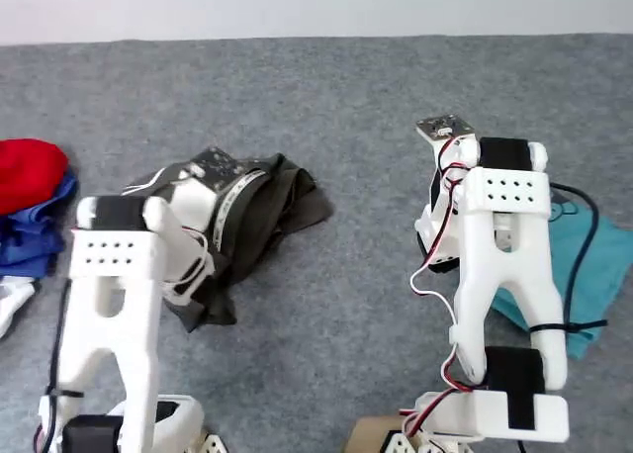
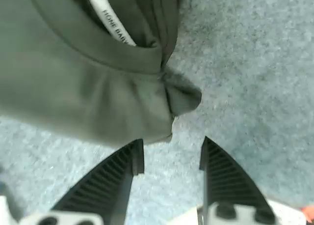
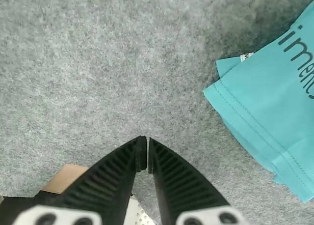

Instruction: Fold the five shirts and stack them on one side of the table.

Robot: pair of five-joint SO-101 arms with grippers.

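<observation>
— Grey worktop: what of the left gripper?
— Jaws apart, empty, just short of the crumpled olive shirt.
— And the right gripper?
— Jaws together, empty, near the teal shirt.

we see soft, even light all over the gray table. nothing shines or glares. the white arms look bright but not washed out. shadows are faint. in the high view the folds of the dark green shirt go almost black at about 7 o'clock. in the right wrist view the table turns darker right beside the teal shirt, where a soft shadow falls.
</observation>
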